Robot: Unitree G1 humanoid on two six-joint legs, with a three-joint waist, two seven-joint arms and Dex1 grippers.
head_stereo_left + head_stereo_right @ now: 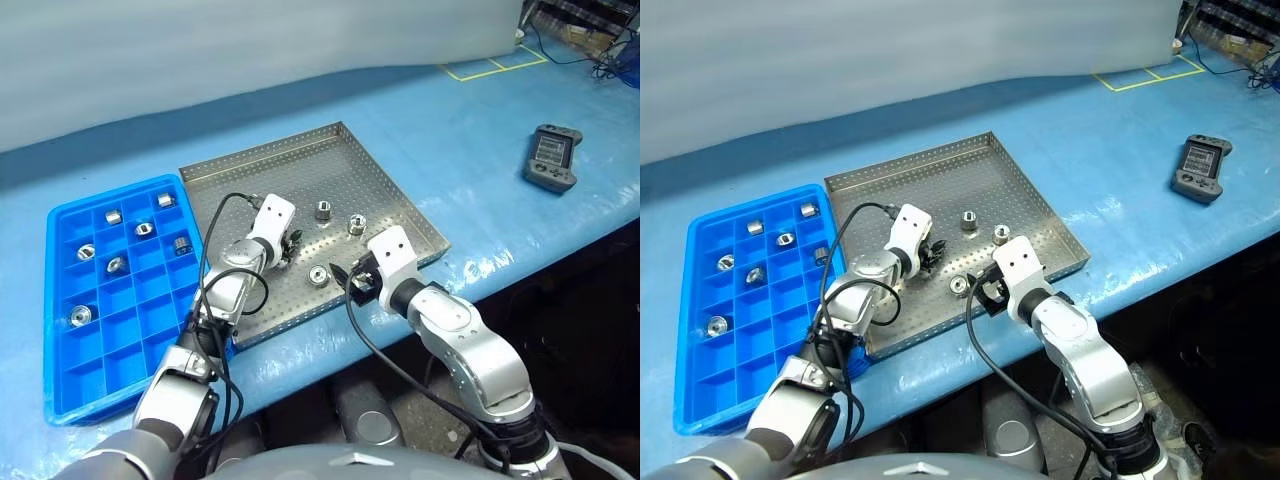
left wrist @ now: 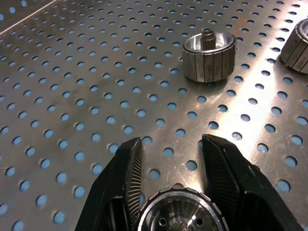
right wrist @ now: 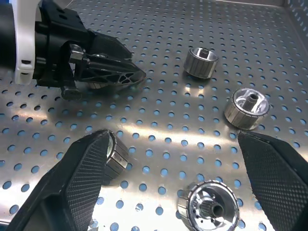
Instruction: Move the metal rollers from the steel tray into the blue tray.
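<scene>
My left gripper (image 2: 169, 144) — closed on one of the metal rollers (image 2: 179, 211), low over the steel tray (image 1: 380, 175) | my right gripper (image 3: 185, 168) — jaws wide, holding nothing (four rollers loose on the perforated floor nearby) | blue tray (image 1: 62, 385) — beside the steel tray, several rollers in its compartments.

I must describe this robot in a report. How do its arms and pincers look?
Both arms have rounded silver-grey shells with dark joints. Each wrist carries a white block, and a loose black cable loops beside each forearm. The left pincer and the right pincer each have two black wedge-shaped fingers with finely ribbed pads.
</scene>
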